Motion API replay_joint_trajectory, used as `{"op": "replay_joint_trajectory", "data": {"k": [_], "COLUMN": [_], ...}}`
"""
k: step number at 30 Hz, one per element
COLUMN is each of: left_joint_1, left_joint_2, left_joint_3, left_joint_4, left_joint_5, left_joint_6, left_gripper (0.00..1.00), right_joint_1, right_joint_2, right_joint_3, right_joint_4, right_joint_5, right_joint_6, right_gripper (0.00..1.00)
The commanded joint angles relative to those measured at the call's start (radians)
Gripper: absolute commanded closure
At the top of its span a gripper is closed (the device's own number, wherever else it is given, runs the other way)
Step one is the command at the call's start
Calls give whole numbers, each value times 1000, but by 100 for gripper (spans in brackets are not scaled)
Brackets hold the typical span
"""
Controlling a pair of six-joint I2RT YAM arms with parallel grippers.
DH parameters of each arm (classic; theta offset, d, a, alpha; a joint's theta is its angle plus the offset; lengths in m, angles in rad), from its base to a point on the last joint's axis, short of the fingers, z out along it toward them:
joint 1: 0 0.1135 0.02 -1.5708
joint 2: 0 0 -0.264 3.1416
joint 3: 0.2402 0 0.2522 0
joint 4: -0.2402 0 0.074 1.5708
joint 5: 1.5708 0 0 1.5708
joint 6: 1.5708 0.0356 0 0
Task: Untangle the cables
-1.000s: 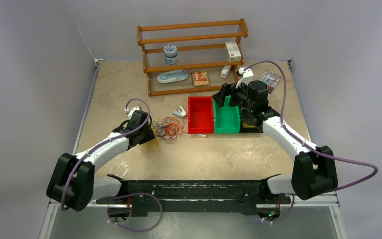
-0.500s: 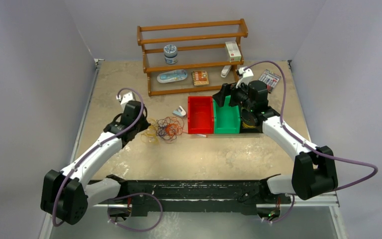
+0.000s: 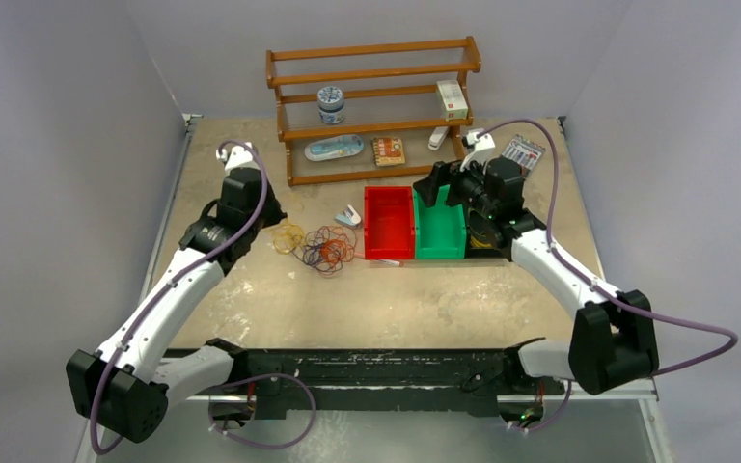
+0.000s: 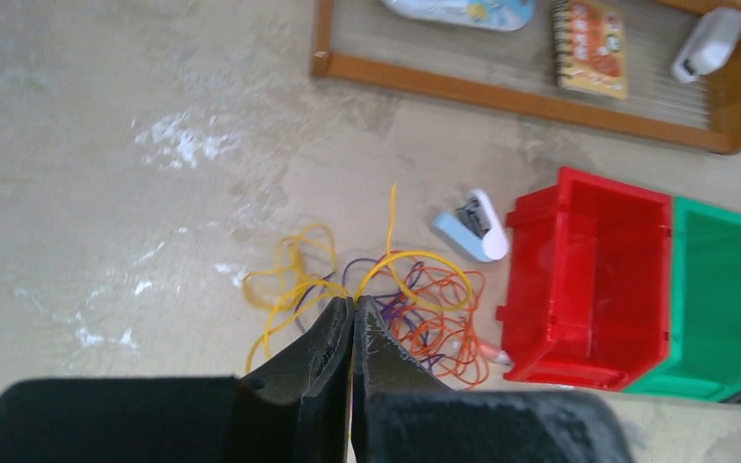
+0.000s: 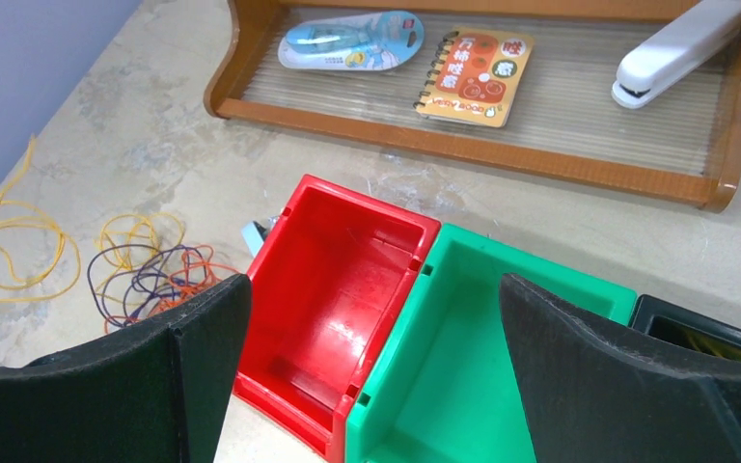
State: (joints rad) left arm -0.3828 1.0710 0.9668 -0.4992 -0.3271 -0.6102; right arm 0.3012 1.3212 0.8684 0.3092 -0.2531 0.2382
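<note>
Left gripper (image 4: 352,307): we see its jaws pressed together, the tips among yellow strands; whether one is pinched we cannot tell.
Cables (image 3: 320,248): a loose orange, yellow and dark tangle on the table (image 3: 405,289), at 4 o'clock of the left gripper in the top view, near it.
Red bin (image 3: 389,223): at 3 o'clock of the cables, touching the green bin (image 3: 440,230).
Right gripper (image 5: 374,289): we see its jaws spread wide above both bins, holding nothing.
</note>
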Motion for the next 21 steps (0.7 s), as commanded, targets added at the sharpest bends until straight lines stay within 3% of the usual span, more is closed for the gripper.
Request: {"op": "replay_joint_trajectory", "data": {"k": [1,8,11,16,18,21], "left_joint_1": [-3,-3,-4,-5,-4,-7], "left_joint_2": [-26,-17,2,58,85,122], "left_joint_3": [116,178,197,231,243,261], "left_joint_4": [33,69,96,148,172,205], "left_joint_5": [89,181,242,329,362,410], "left_joint_6": [117,180,198,196,189,180], "left_gripper": [100,100,100,100,100,100], "right_joint_1": [4,1,1,12,46,159], "right_joint_2": [-88,-155,-154,-124,-123,-92], "right_joint_3": [-29,-47,-40,28,18,84], "right_joint_4": [118,185,210,175,229,141], "right_joint_5": [-3,126,51,-287,-307,-256], "right_joint_6": [11,78,67,-48,-31,-119], "right_gripper": [1,1,2,2,3,3]}}
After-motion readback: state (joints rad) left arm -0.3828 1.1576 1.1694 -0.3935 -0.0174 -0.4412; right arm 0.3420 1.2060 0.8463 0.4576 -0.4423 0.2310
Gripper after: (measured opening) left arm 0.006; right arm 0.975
